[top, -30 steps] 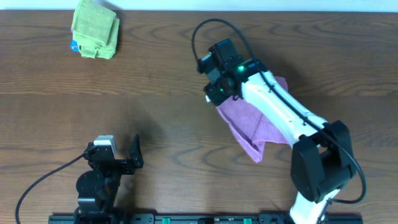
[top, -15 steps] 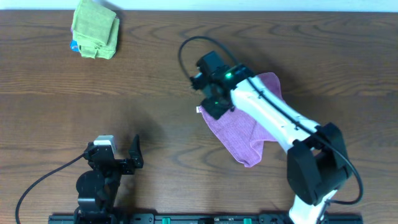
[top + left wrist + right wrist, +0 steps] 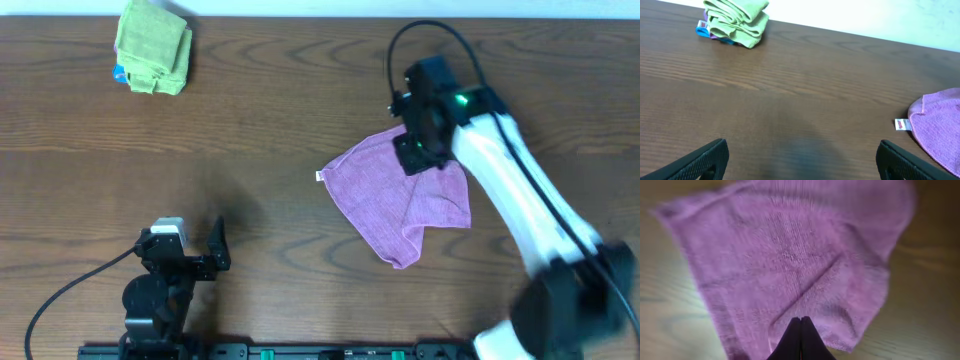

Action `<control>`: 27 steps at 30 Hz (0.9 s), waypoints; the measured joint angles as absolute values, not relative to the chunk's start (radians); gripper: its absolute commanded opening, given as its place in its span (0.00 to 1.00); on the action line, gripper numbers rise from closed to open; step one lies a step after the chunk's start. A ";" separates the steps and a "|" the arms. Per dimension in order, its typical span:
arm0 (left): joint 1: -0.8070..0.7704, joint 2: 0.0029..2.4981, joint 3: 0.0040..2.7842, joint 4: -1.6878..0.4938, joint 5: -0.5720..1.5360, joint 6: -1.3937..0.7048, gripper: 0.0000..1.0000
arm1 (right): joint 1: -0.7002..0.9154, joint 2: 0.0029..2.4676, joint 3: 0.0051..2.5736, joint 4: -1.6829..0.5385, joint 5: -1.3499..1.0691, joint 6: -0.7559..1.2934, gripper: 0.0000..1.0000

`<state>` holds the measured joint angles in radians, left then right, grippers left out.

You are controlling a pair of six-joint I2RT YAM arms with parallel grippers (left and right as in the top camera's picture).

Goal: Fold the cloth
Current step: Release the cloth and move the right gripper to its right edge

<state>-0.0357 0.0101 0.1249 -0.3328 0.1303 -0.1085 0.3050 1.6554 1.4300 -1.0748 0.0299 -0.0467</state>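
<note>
The brown wooden bench fills the overhead view; the white right arm reaches in from 5 o'clock toward the middle, blurred along its length; the purple cloth lies unfolded on the bench at about 3 o'clock from centre, spread roughly flat with one layer doubled over on its 4 o'clock side and a loose point at 6 o'clock; a stack of folded green cloth sits well apart from it at 10 o'clock, near the bench's far edge; the left claw waits low at 7 o'clock, its fingers spread wide apart with nothing between them; the right claw sits over the purple cloth's 1 o'clock corner, its black fingers pressed together, though the blurred wrist view leaves it unclear whether any fabric is nipped between them; a small white tag juts from the cloth's 9 o'clock edge; a blue scrap peeks from beneath the green stack.
</note>
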 measured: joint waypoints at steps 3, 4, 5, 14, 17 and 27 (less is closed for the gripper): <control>-0.036 0.010 0.125 -0.333 0.130 -0.109 0.95 | 0.295 1.488 1.305 -1.017 0.024 -0.025 0.01; -0.036 0.010 0.125 -0.333 0.130 -0.109 0.95 | 0.287 1.422 1.228 -0.998 0.019 -0.008 0.02; -0.036 0.010 0.125 -0.332 0.130 -0.109 0.95 | 0.282 1.394 1.183 -0.991 0.014 0.003 0.02; -0.036 0.010 0.121 -0.309 0.138 -0.118 0.95 | 0.273 1.299 1.005 -1.038 -0.049 0.089 0.64; -0.036 0.010 0.115 -0.286 0.179 -0.164 0.95 | 0.273 1.287 1.005 -1.070 -0.062 0.096 0.63; -0.036 0.010 0.113 -0.275 0.241 -0.258 0.95 | 0.273 1.287 1.005 -1.092 -0.136 0.104 0.99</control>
